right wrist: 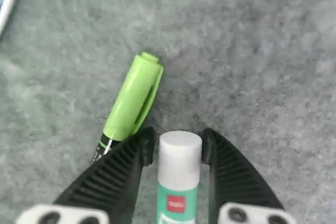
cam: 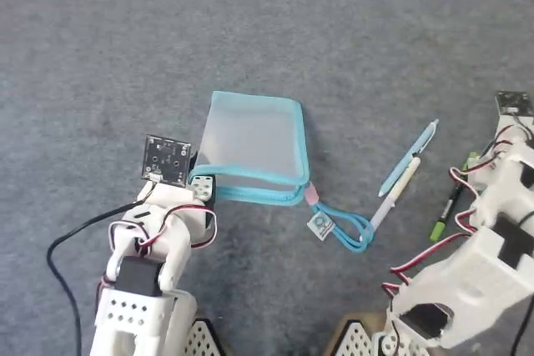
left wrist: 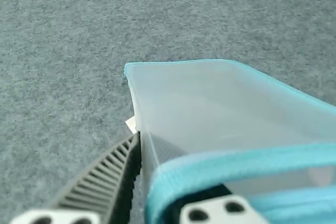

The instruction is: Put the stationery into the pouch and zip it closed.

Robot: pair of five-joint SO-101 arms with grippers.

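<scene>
Frankly, the pouch could sag shut if its zipper lip slips from my left gripper, which is clamped on that corner; it looks empty (nothing shows through). Smaller trouble: my right gripper is open around the glue stick, and the green marker just outside one jaw may drag along.

Unzipped pouch held up by one corner, stationery outside
Translucent, blue-trimmed — two pens, green marker, glue stick sitting to one side.

Pouch frosted white, turquoise-edged; marker lime green and black; glue stick white-capped, green-labelled; table cover mottled grey.
</scene>
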